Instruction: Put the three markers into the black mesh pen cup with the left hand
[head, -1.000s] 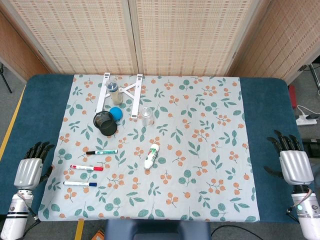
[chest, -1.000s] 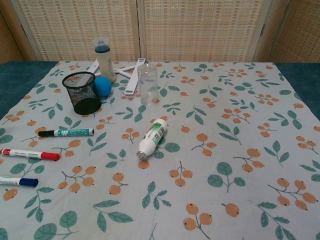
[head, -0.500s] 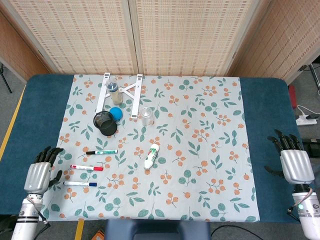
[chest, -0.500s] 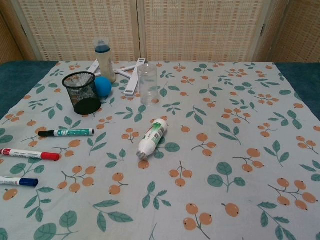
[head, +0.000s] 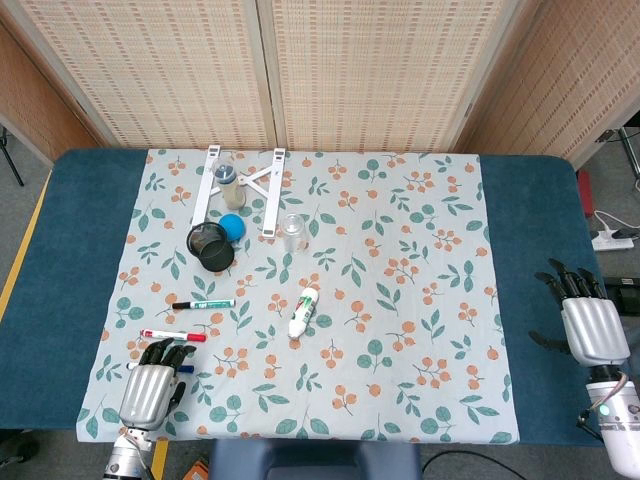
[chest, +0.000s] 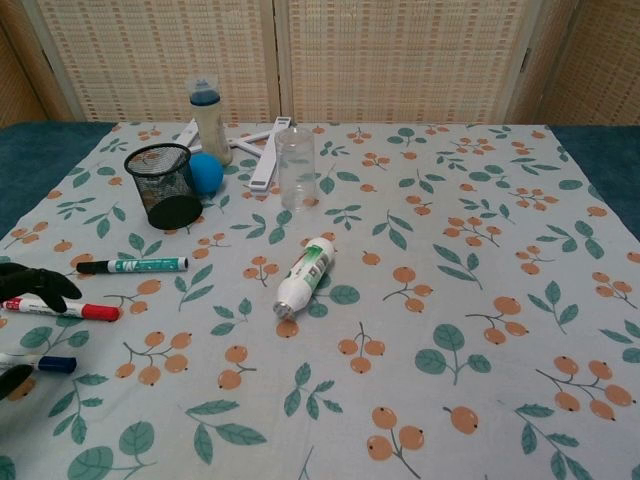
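Note:
Three markers lie at the cloth's left: a green-labelled one, a red one and a blue one. The black mesh pen cup stands upright behind them. My left hand hovers open over the blue marker, fingers apart, hiding most of it in the head view. My right hand hovers open at the table's right edge, holding nothing.
A white tube lies mid-cloth. A clear glass, a blue ball, a bottle and a white stand sit behind the cup.
My left hand has swung in from the left table edge toward the front of the cloth, now over the blue marker. The right hand and the objects have stayed put.

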